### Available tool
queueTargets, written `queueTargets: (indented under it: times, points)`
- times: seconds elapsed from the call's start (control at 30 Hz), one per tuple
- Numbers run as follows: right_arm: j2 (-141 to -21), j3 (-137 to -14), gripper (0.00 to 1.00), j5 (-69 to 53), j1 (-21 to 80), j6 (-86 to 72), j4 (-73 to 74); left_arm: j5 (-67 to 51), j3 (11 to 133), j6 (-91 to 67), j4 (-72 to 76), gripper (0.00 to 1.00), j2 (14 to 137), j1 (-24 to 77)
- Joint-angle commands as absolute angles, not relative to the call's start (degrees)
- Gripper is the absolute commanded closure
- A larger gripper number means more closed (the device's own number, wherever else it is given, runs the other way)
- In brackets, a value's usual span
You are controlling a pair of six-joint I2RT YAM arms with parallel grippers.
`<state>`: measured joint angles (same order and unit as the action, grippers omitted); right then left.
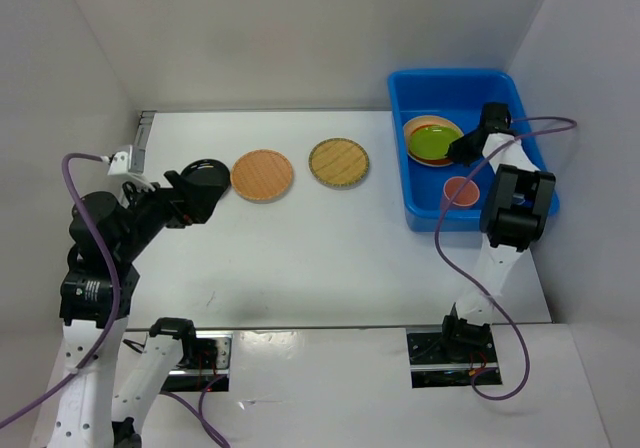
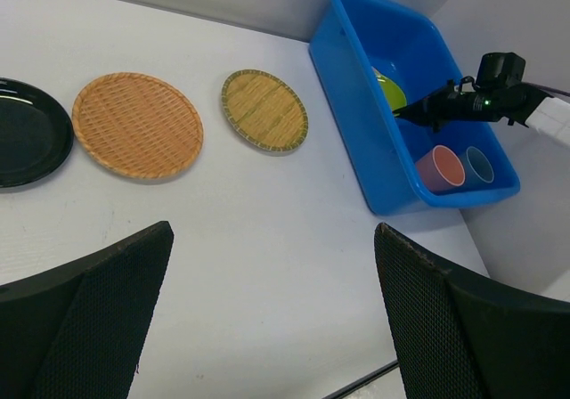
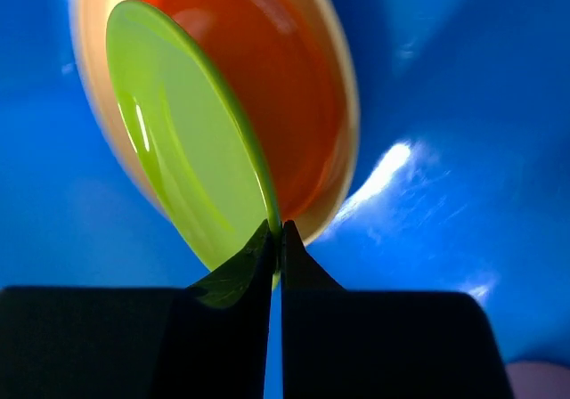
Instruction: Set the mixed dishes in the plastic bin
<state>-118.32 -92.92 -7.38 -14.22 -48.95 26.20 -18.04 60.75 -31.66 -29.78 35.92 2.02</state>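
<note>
The plastic bin (image 1: 450,74) stands at the right of the table. In it a lime green plate (image 3: 187,158) leans tilted over an orange plate (image 3: 294,87) and a cream plate (image 3: 347,141). My right gripper (image 3: 278,235) is shut on the lime plate's near rim, inside the bin (image 3: 463,78). A pink cup (image 2: 441,167) and a blue cup (image 2: 479,163) lie at the bin's near end. On the table are a black plate (image 2: 27,132), an orange woven plate (image 2: 138,125) and a bamboo plate (image 2: 264,109). My left gripper (image 2: 274,239) hangs open above the table, by the black plate (image 1: 210,168).
White walls enclose the table on the left, back and right. The bin's raised walls (image 2: 356,114) surround my right gripper (image 1: 458,151). A purple cable (image 1: 450,258) loops beside the right arm. A small grey bracket (image 1: 143,133) sits at the table's far left corner.
</note>
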Motion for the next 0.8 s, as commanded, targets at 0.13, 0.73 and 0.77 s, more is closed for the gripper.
queueTargets:
  times: [0.13,0.73,0.77]
  points:
    - [-121.28,-97.46,0.78,-6.32,-13.89,-49.04,25.22,-18.37,60.64,-34.0,-28.12,0.0,38.31,1.76]
    - [-105.06,-107.85,0.22,1.14,-7.66,-45.18,32.88,-3.85,49.76,-67.39,-21.27,0.15,50.89,-2.44]
    - [-103.64,-107.84,0.22,1.14,-7.04,-45.18,32.35,-6.22,45.05,-70.98,-17.35,0.21,50.89,-3.85]
